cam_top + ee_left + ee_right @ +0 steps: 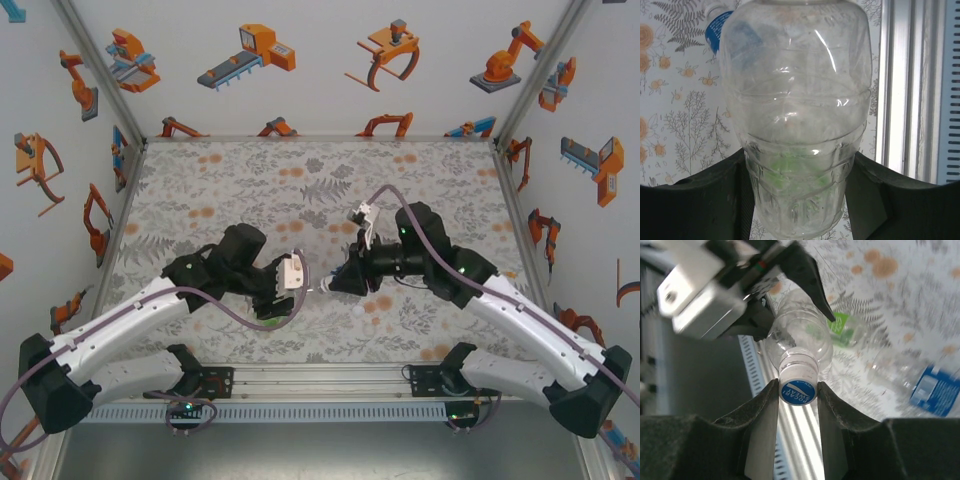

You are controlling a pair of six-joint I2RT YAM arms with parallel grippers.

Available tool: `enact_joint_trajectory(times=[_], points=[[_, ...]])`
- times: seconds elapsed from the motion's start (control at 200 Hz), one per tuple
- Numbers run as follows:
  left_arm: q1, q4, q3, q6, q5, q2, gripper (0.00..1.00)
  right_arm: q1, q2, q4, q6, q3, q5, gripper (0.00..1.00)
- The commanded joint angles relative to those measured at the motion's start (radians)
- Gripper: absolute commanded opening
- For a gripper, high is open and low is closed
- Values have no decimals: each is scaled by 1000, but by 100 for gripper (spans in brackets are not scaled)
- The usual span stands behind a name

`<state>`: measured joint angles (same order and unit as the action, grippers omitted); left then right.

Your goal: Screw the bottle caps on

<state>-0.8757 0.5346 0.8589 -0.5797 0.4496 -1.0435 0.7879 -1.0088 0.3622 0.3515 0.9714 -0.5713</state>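
Plainly, right gripper [798, 390] clamped on bottle cap [798, 392]: blue top, white side, white lettering "POCARI SWEAT". Cap sits on neck of plain clear bottle [799, 340], no label, between two grippers. Left gripper [800, 167] closed around that bottle's body. Green-label bottle [845, 327] lying on floral table [900, 295] beyond; blue-label bottle [930, 390] lying further right, label writing too blurred to read
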Motion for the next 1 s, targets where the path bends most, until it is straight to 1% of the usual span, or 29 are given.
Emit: enact_joint_trajectory(times=[0.0, 0.12, 0.215, 0.27, 0.33, 0.386, 0.476, 0.576, 0.616, 0.706, 0.796, 0.836, 0.856, 0.991], points=[[-6, -209, -13, 32, 19, 23, 0, 7, -16, 40, 427, -28, 146, 0], [-6, -260, -23, 59, -12, 4, 0, 4, -21, 54, 759, -64, 226, 0], [-7, -312, -37, 90, -44, 0, 0, 4, -51, 34, 985, -97, 229, 0], [-6, -339, -49, 95, -50, 1, 0, 5, -70, -24, 1052, -123, 212, 0], [-6, -353, -56, 92, -51, -4, 0, 5, -84, -46, 1070, -125, 205, 0], [-6, -345, -53, 86, -51, -12, 0, 6, -99, -6, 1036, -95, 218, 0], [-6, -314, -41, 68, -46, -21, 0, 5, -121, 96, 925, -21, 249, 18], [-6, -287, -34, 56, -51, -22, 0, 5, -124, 135, 799, 36, 267, 31], [-6, -277, -34, 53, -51, -22, 0, 5, -118, 134, 754, 53, 270, 35], [-6, -260, -29, 51, -50, -22, 0, -2, -107, 136, 630, 101, 264, 41], [-6, -223, -15, 52, -46, -22, 0, -17, -99, 161, 514, 148, 246, 53], [-6, -214, -15, 50, -45, -17, 0, -24, -94, 175, 467, 166, 242, 56], [-6, -209, -15, 50, -45, -17, 0, -29, -92, 181, 442, 172, 239, 59], [-6, -187, -18, 54, -40, 0, 0, -42, -76, 193, 250, 209, 207, 60]])
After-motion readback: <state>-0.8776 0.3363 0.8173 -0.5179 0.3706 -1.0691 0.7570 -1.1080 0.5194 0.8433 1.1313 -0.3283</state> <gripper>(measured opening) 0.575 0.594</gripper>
